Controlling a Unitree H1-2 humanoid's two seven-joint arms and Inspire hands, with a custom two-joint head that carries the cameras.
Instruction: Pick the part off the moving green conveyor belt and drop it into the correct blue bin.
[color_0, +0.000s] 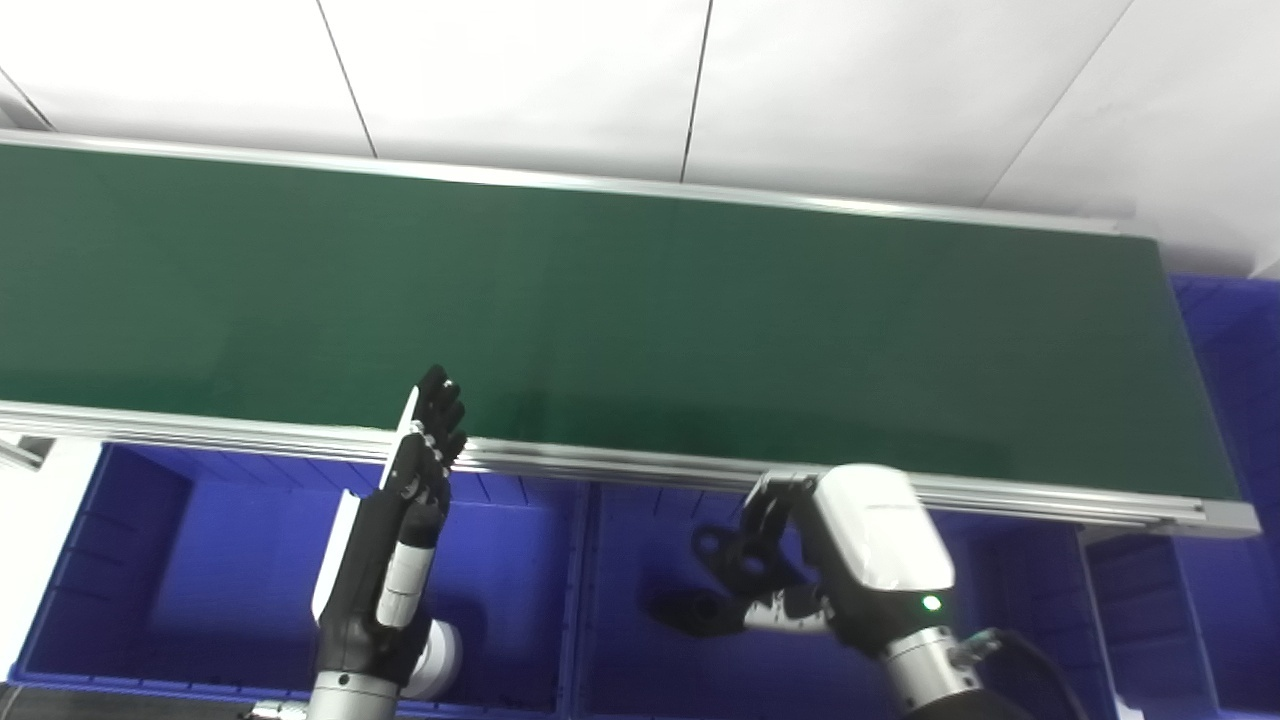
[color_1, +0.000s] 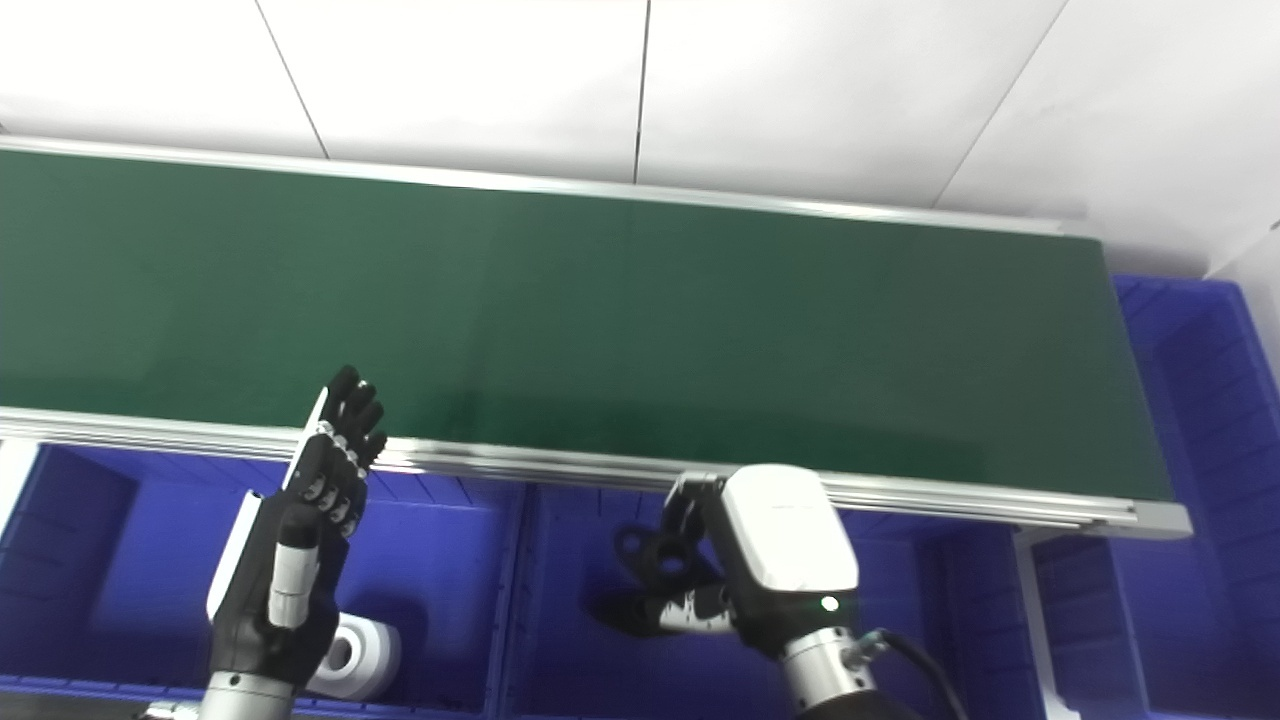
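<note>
While the green conveyor belt (color_0: 640, 320) runs bare across the middle of the frame from the left edge to the right, both my hands sit below its silver front rail (color_0: 620, 465), over the blue bins. My left hand (color_0: 385, 545), at lower left, stands upright with its fingers (color_0: 437, 410) straight and pressed side by side, their tips reaching up across the rail onto the belt's near edge; it holds nothing. Behind its wrist, low in the left bin (color_0: 150, 560), lies a white cylindrical part (color_1: 350, 655) with a round hole in its end, resting on the bin floor and seen best in the right eye view. My right hand (color_0: 800, 570), at lower centre-right, hangs over the middle bin (color_0: 640, 660) with its white back turned up and its dark fingers (color_0: 745, 560) curled toward the left. Whether something dark is held in that curl I cannot tell; the fingers and a dark piece with round holes run together. A further blue bin (color_0: 1235, 380) shows at the right edge of the frame, past the belt's end, and another compartment (color_0: 1130, 620) sits below the belt's right corner. White wall panels (color_0: 640, 80) fill the upper part of the frame above the belt.
</note>
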